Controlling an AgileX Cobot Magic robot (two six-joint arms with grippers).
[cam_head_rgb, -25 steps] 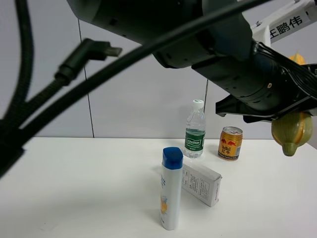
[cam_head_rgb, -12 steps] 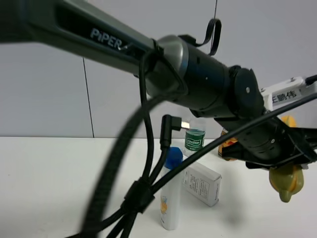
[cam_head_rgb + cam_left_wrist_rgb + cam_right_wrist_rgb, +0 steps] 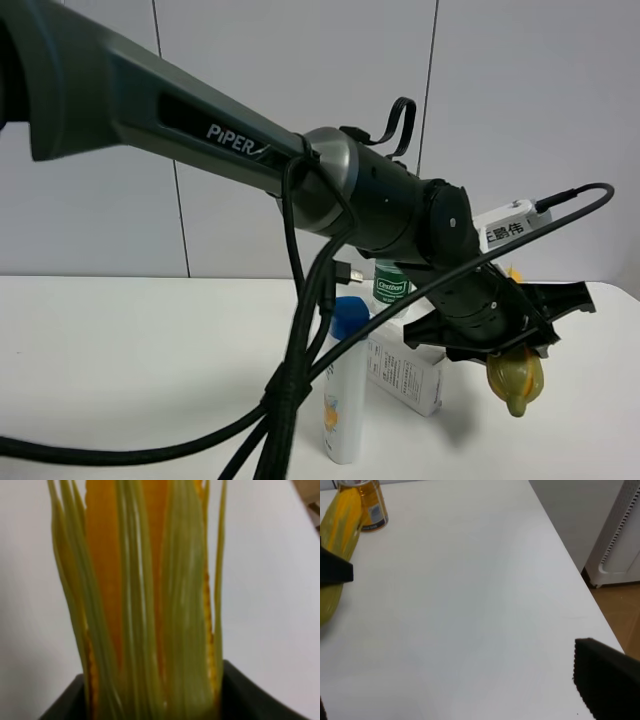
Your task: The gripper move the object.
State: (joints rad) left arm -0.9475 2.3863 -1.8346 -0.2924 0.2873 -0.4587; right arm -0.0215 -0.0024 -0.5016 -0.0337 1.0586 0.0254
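My left gripper (image 3: 503, 343), at the end of the black PiPER arm with a white label tag (image 3: 513, 226), is shut on the yellow-green ear of corn (image 3: 516, 377). It holds the corn a little above the white table (image 3: 120, 350) at the right, tapered end pointing down. In the left wrist view the corn's husk (image 3: 150, 605) fills the frame between the black fingers (image 3: 250, 700). The right wrist view shows the corn (image 3: 337, 540) at its edge. My right gripper (image 3: 455, 700) is open and empty over bare table.
A white blue-capped bottle (image 3: 346, 392) stands in the middle front. A white box (image 3: 404, 369) lies beside it, and a green-labelled water bottle (image 3: 391, 286) stands behind. A gold can (image 3: 371, 504) stands near the corn. The table's right edge (image 3: 580, 575) borders a white cabinet (image 3: 620, 535).
The left arm has swung down and to the left, carrying the corn from high at the right edge to low over the table near the white box.
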